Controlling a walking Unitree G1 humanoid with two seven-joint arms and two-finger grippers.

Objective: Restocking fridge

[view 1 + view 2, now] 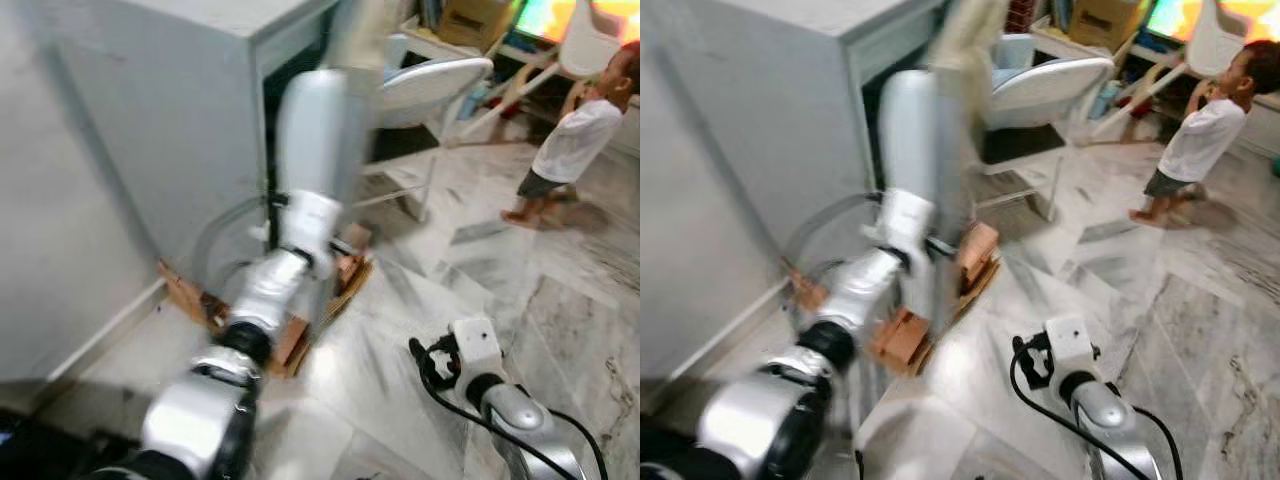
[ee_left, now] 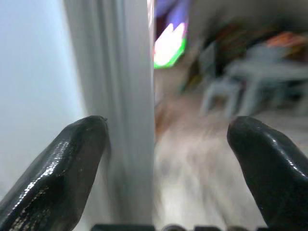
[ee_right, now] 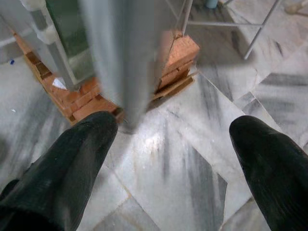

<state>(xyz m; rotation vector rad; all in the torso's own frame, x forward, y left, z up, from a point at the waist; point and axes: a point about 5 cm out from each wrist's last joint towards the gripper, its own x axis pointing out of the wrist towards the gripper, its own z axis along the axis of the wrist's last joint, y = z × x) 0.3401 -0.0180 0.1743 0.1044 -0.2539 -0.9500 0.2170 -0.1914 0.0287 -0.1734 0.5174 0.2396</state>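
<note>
Grey fridge (image 1: 150, 120) standing upright on stacked bricks (image 3: 178, 53), against the wall on the robot's left, its door (image 1: 315, 130) swung part-way out with the long edge running vertical. Left arm raised and stretched forward along that door, well ahead of the right one and far nearer the fridge. Left gripper (image 2: 168, 159) spread wide, black fingers (image 2: 62, 163) straddling the door's pale edge (image 2: 130, 106), one finger close against the panel side and the other out in free air over the floor; nothing clenched, and contact with the edge hard to judge through the blur. Probably the door-opening step, with no groceries yet in hand. Next pull or push to go sideways, across that vertical edge, not along it.

Right gripper (image 3: 168, 159) low and away from the fridge, fingers apart and empty, hanging above the marble floor (image 1: 560, 330) near the brick footing. Further off, a white high chair (image 1: 420, 95) beyond the door, and a small person (image 1: 575, 140) in a white shirt standing well clear across the room.
</note>
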